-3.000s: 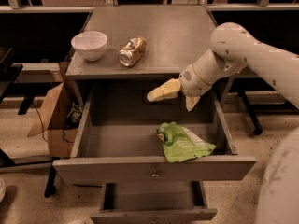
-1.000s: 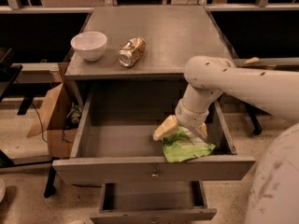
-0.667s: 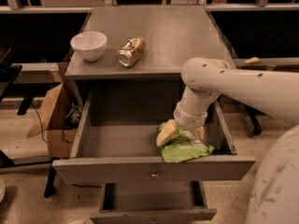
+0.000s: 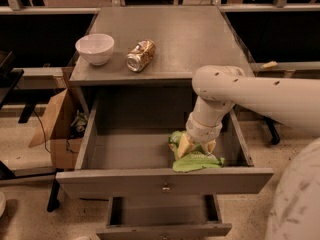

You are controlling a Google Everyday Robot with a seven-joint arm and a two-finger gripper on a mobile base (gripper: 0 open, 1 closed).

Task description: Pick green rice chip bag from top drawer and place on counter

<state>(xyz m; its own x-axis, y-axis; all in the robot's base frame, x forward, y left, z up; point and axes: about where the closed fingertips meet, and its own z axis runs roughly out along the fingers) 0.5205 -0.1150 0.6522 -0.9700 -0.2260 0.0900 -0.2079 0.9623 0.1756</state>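
While the top drawer (image 4: pixel 125 181) is standing pulled out beneath the bench (image 4: pixel 190 39), the green rice chip bag (image 4: pixel 197 163) is lying inside it, crumpled, at the front right of the drawer floor and close against the front wall. The hand (image 4: pixel 196 151) is reaching down into the drawer and is sitting right on top of the bag. Its two cream fingers (image 4: pixel 183 146) are closing in, one to each side of the bag's bunched upper part, with green foil showing between them. The pale arm (image 4: pixel 250 96) is coming in from the right, crossing over the drawer's right wall and bending down at the wrist, and it is hiding part of the drawer's back right corner.

On the bench, a white bowl (image 4: pixel 95 48) is sitting at the front left, and a crushed gold can (image 4: pixel 140 55) is lying on its side just beside it; both are well apart from the hand. Below the top drawer, a narrower drawer (image 4: pixel 165 229) is also standing partly open. A cardboard box (image 4: pixel 57 129) is resting on the floor to the left of the cabinet.
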